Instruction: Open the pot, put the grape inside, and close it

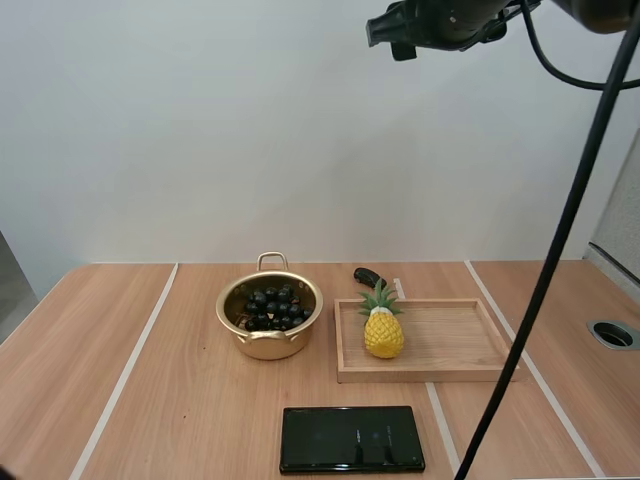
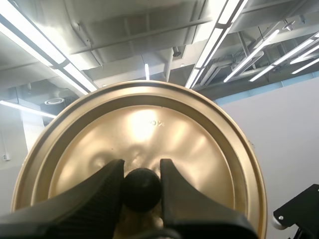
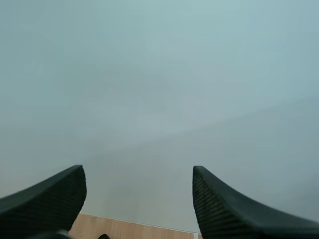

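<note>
A gold pot [image 1: 270,318] stands uncovered on the table, left of a wooden tray [image 1: 450,345]. A dark bunch of grapes [image 1: 274,306] lies inside the pot. In the left wrist view, my left gripper [image 2: 142,170] is shut on the black knob [image 2: 141,189] of the gold lid [image 2: 144,129], which it holds up in the air with the ceiling behind it. My right gripper [image 3: 139,174] is open, with nothing between its fingers; it faces the pale wall above the table's far edge. One black arm [image 1: 440,22] hangs high above the tray.
A toy pineapple [image 1: 383,328] stands at the tray's left end. A small black object [image 1: 367,277] lies just behind the tray. A flat black slab [image 1: 351,438] lies near the table's front edge. A round hole [image 1: 612,333] is set in the table at far right.
</note>
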### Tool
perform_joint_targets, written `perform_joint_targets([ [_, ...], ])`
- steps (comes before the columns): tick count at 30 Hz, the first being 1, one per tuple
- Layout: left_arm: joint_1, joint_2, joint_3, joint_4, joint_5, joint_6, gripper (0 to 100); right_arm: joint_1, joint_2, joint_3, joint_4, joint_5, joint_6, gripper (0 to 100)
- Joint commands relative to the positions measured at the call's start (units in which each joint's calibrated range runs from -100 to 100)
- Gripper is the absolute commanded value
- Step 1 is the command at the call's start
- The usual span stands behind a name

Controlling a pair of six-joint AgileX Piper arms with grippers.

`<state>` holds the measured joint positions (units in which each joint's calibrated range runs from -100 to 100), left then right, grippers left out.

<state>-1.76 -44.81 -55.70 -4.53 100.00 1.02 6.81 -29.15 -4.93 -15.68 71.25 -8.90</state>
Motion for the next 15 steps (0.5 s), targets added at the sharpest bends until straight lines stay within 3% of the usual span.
perform_joint_targets([
  [1, -0.09, 0.9, 0.0, 0.9, -0.3, -0.2, 0, -1.1, -3.9, -0.4, -0.1, -0.3, 1.5, 100],
  [12, -0.09, 3.5, 0.0, 1.7, 0.0, -0.2, 0, -1.9, -10.2, -0.4, -0.8, 9.8, 2.2, 98],
  [15, -0.09, 4.8, 0.2, 1.7, 0.0, -0.2, 0, -1.9, -10.9, -0.4, -1.7, 12.3, 2.9, 27],
])
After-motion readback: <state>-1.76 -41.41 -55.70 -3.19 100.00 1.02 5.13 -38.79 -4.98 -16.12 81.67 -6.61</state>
